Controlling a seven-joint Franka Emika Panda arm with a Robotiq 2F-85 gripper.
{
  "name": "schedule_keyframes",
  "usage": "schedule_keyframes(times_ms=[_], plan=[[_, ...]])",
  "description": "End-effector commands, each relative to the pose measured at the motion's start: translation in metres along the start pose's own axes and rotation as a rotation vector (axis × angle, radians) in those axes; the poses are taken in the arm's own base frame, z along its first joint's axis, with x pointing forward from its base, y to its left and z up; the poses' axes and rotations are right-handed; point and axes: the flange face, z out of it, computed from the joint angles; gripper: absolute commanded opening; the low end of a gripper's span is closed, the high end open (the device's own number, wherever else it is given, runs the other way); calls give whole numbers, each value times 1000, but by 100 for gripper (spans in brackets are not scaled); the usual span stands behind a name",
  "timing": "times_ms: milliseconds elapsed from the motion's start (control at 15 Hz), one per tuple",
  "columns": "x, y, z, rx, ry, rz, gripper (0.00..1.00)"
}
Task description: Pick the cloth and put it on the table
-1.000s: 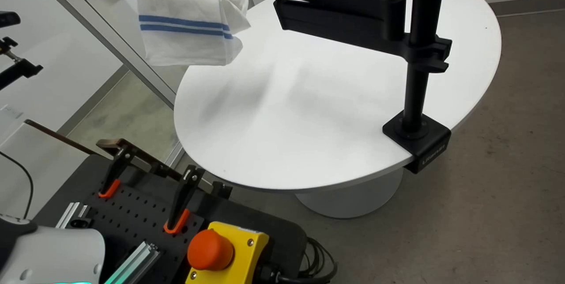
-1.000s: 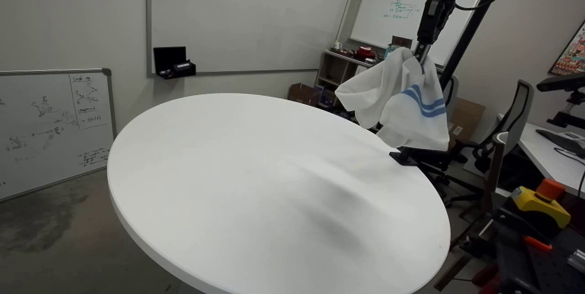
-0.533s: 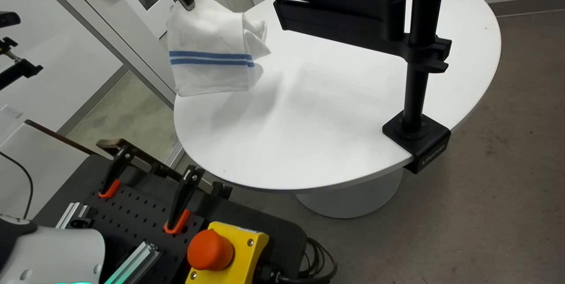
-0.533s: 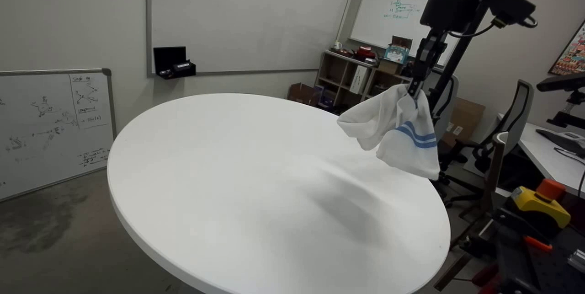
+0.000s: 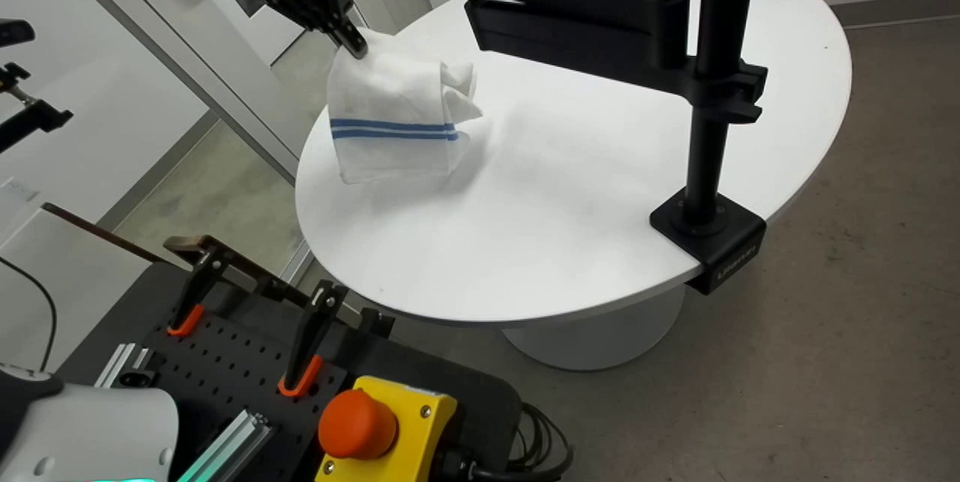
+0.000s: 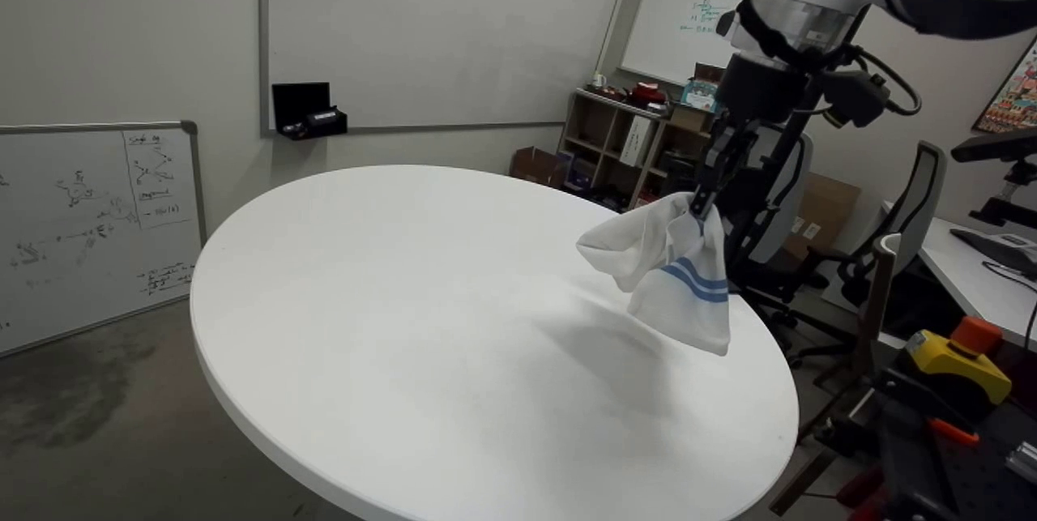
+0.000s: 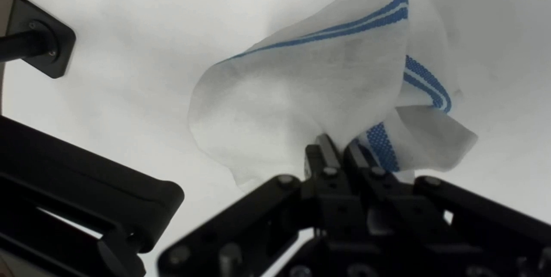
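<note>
Furthest left of the claw (image 7: 339, 143) in the wrist view is the black stand (image 7: 41, 38), fixed at the edge of the tabletop (image 7: 129, 1), and nearer on that side is its folded holder (image 7: 99, 186), so bringing the cloth (image 7: 335, 83) straight down, not sideways, seems wise. Next, ahead of the claw and a little to its left, the cloth's broad side spreads out; that part is best let down first, so that it lands flat instead of bunching. In the middle, the claw is pinched together on a gathered bit of cloth, and in both exterior views the rest hangs below it, over the tabletop. The step in hand looks like setting it down. Whether the lowest edge touches is hard to tell, so a slow descent is the safe choice: wait until the hanging part goes slack, then part the claw gently and rise straight up, lest a fold cling and get dragged along. To the claw's right, a small striped flap (image 7: 434, 139) sticks out; a short pause before release should let it settle outward instead of tucking under.
</note>
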Motion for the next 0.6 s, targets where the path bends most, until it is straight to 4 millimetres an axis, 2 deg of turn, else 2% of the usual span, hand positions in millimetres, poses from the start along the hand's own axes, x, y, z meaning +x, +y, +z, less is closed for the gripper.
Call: schedule_keyframes(times_ms=[0, 533], plan=[[4, -10, 24, -32, 47, 11, 2], [3, -28, 78, -88, 11, 44, 2]])
